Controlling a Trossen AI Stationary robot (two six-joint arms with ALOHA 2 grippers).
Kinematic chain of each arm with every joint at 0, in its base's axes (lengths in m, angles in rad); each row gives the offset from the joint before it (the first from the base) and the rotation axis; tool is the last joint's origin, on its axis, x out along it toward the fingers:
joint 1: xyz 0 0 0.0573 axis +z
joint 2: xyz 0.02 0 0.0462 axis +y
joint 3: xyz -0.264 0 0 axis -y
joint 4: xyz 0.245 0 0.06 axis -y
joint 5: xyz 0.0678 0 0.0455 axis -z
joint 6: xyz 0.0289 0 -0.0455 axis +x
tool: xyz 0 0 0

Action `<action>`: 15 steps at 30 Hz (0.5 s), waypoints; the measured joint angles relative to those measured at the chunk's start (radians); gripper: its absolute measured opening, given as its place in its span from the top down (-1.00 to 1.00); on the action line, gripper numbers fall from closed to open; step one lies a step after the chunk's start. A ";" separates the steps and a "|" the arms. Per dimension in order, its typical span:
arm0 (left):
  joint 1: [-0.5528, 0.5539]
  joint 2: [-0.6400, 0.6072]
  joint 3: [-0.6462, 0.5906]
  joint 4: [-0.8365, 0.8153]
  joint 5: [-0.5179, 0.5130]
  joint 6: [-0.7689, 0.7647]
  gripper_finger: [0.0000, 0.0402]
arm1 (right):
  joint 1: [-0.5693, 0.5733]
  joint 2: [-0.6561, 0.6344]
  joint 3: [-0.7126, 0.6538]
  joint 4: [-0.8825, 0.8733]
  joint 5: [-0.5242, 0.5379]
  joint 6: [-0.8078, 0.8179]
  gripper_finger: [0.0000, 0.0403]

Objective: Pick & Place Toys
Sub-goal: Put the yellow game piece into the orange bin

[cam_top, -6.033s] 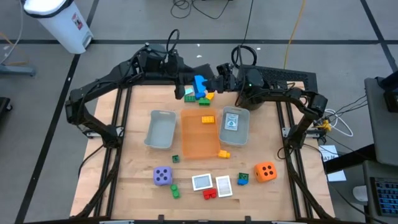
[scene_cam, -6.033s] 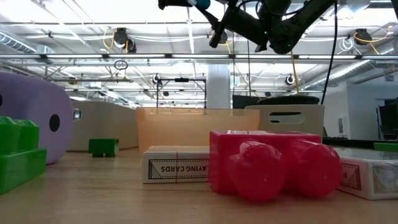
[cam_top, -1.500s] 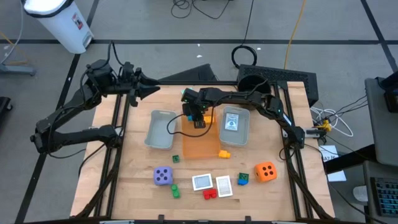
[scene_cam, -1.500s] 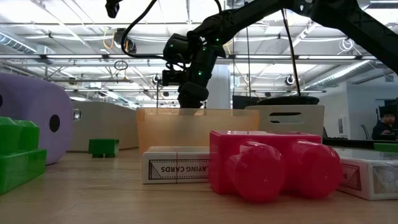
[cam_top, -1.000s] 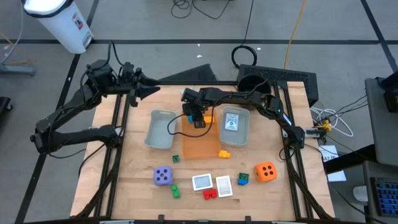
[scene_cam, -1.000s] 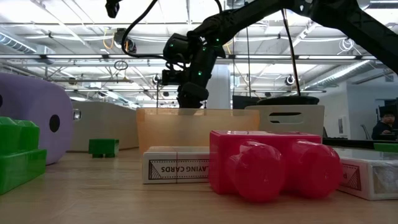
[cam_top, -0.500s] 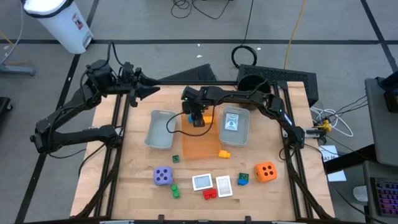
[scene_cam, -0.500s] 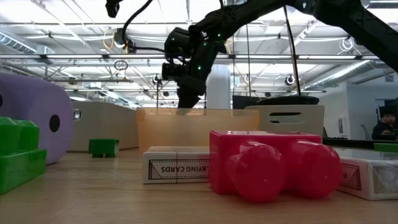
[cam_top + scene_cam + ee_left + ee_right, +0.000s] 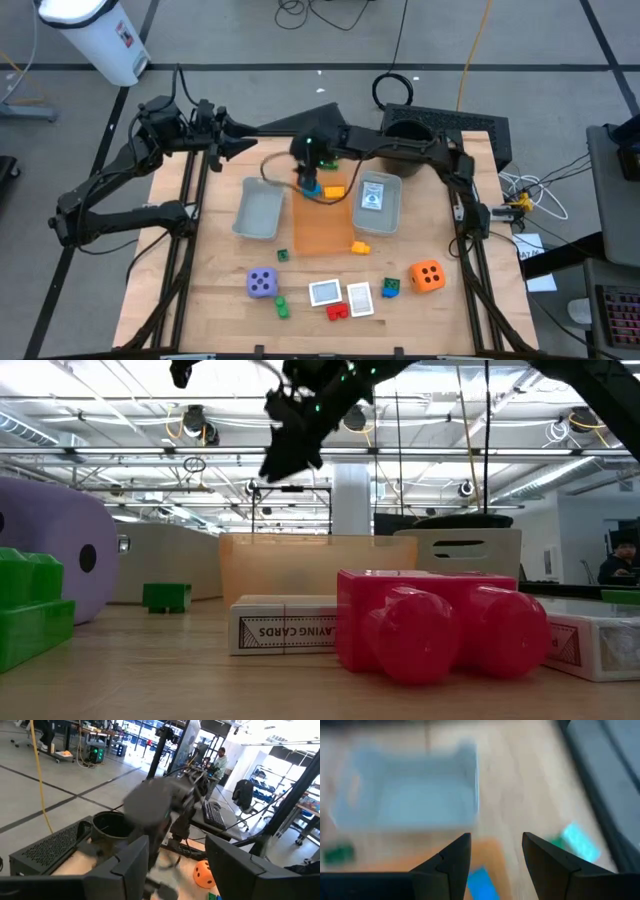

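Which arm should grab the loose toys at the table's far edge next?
Right, probably. The right tool hangs open over the far end of the orange tray, just short of the green brick near the far edge. The left tool waits open over the far-left corner, farther from that brick.

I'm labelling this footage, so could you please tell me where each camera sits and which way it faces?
High: overhead, straight down; both arms, orange tray.
Low: table height, level across; red brick close, right arm above.
Left wrist: faces across the table; own open fingers.
Right wrist: down at the tray; own open fingers.
High and low share the purple die.
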 joint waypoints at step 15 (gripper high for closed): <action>0.001 0.007 -0.118 0.012 -0.095 0.012 0.15 | 0.000 -0.120 -0.002 0.227 -0.002 0.124 0.14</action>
